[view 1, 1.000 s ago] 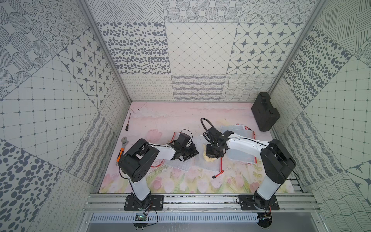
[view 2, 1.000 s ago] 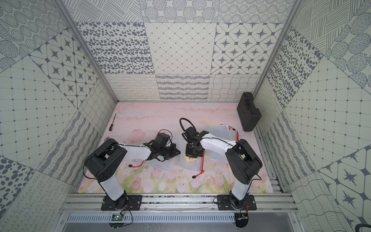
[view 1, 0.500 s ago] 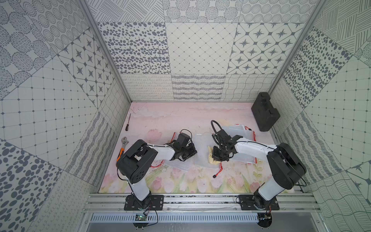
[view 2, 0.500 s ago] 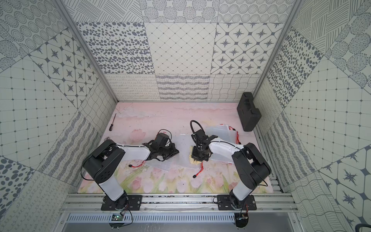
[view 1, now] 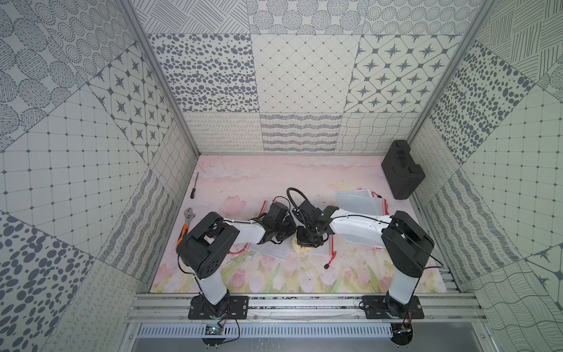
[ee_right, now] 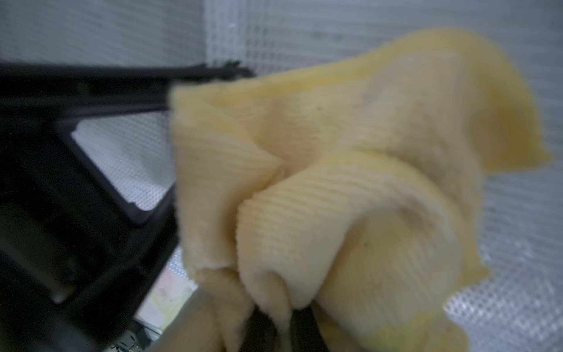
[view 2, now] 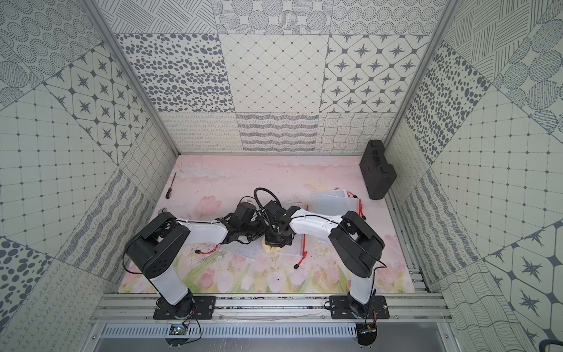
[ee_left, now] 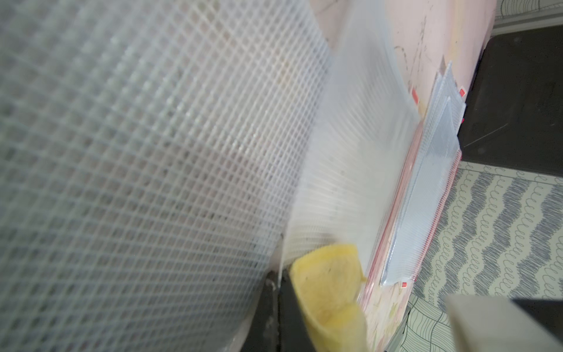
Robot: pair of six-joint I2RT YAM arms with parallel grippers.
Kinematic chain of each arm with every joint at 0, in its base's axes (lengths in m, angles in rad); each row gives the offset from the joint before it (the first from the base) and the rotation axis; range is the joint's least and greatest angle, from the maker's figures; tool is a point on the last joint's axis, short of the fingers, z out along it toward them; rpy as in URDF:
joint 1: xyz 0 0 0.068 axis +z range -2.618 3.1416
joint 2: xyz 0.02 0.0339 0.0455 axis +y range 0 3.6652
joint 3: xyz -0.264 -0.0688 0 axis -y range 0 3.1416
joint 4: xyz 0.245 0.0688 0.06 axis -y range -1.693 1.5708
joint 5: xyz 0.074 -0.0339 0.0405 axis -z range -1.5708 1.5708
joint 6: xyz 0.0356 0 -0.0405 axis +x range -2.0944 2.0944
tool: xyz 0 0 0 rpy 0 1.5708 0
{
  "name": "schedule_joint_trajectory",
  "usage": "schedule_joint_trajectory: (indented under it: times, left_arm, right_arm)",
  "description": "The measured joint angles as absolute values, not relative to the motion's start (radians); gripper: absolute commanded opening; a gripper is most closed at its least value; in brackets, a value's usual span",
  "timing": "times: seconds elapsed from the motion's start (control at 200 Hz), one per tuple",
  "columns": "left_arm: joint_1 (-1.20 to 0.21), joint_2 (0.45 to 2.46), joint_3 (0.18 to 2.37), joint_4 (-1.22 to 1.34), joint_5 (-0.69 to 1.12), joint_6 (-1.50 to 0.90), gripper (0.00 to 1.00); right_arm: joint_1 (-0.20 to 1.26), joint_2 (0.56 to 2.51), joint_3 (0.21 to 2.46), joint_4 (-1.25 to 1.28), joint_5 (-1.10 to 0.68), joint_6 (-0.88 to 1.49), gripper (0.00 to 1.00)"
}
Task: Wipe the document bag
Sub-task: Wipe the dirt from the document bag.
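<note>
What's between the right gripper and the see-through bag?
A yellow cloth, bunched in the right gripper and pressed against the mesh document bag; the right wrist view shows it.

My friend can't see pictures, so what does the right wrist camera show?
A crumpled yellow cloth fills most of the view, pinched in the right gripper and held over a see-through mesh document bag. A blurry black robot part sits beside the cloth.
</note>
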State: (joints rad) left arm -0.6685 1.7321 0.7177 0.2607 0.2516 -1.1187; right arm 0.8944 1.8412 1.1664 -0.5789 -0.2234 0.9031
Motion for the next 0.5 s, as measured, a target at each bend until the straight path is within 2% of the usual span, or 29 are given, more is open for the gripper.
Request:
schedule_joint_trajectory:
  times: [0.23,0.495]
  left_arm:
    - [-0.673,1.716,0.692,0.284,0.212,-1.145,0.0]
    - [-0.674,1.705,0.686,0.28,0.198,-1.157,0.0]
  right_arm:
    - [0.842,1.77,1.034,-0.472,-0.266,0.946,0.0]
    - [0.624,1.501,0.758,-0.518,-0.25,0.926,0.0]
